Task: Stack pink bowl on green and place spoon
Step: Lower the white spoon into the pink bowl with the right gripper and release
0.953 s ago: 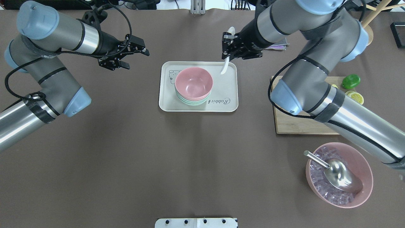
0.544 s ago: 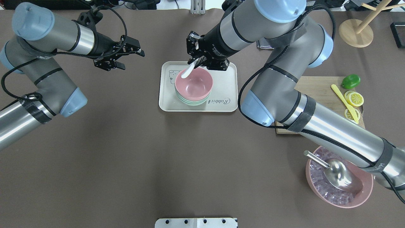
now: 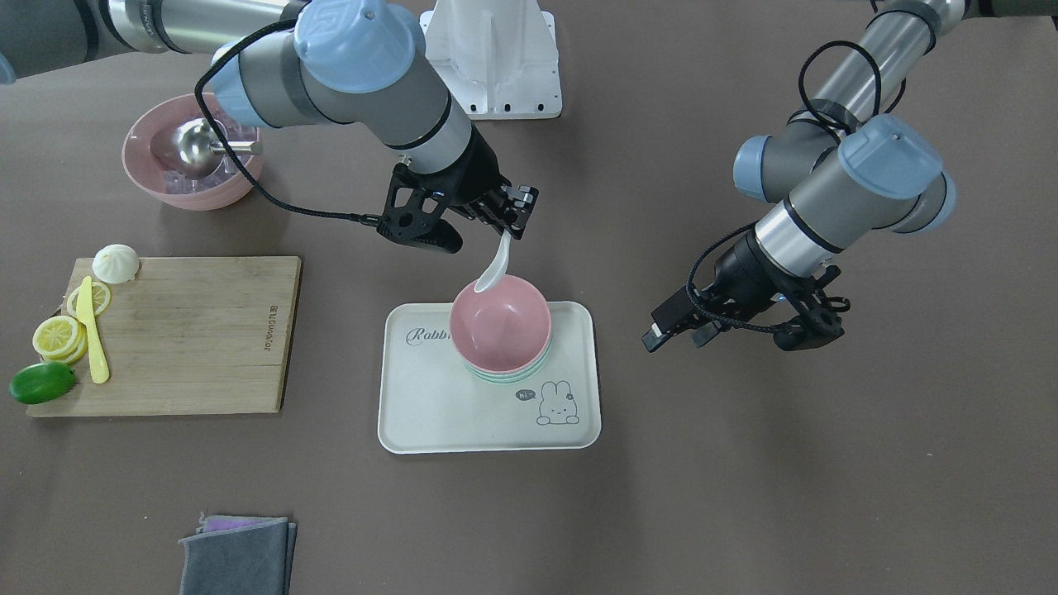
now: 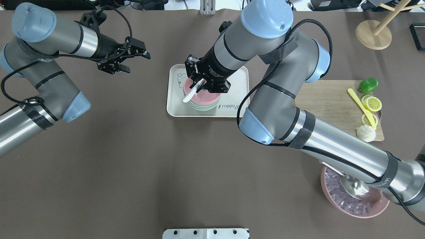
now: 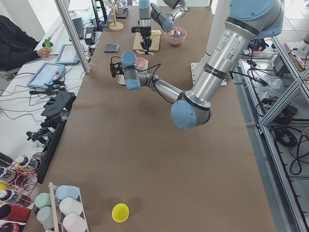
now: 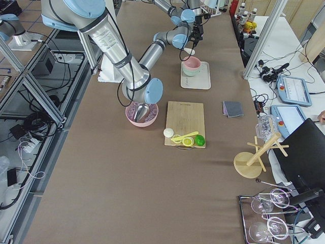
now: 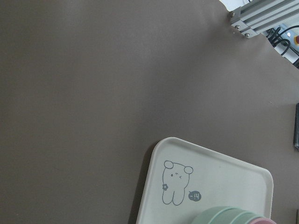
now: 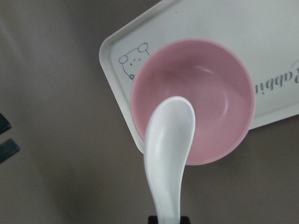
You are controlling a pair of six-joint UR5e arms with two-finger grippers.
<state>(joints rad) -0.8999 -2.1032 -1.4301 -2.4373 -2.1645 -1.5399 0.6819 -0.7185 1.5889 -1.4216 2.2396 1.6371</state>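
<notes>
A pink bowl (image 3: pixel 501 324) sits nested on green bowls (image 3: pixel 504 376) on a cream tray (image 3: pixel 413 413) at mid-table. My right gripper (image 3: pixel 511 221) is shut on the handle of a white spoon (image 3: pixel 494 268). The spoon hangs tilted, its scoop over the bowl's rim. In the overhead view the right gripper (image 4: pixel 199 81) covers much of the pink bowl (image 4: pixel 207 98), and the spoon (image 4: pixel 191 94) points down-left. The right wrist view shows the spoon (image 8: pixel 169 140) above the empty pink bowl (image 8: pixel 219 93). My left gripper (image 4: pixel 134 62) is open and empty, left of the tray.
A cutting board (image 4: pixel 328 96) with lemon slices, a lime (image 4: pixel 368 85), a yellow knife and a white bun lies at the right. A pink bowl of ice (image 4: pixel 357 205) with a metal scoop sits near right. A grey cloth (image 3: pixel 235 554) and a wooden stand (image 4: pixel 373 35) lie at the far side.
My right gripper has carried the spoon from the tray's far right corner leftward and nearer, over the pink bowl. My left gripper has barely moved.
</notes>
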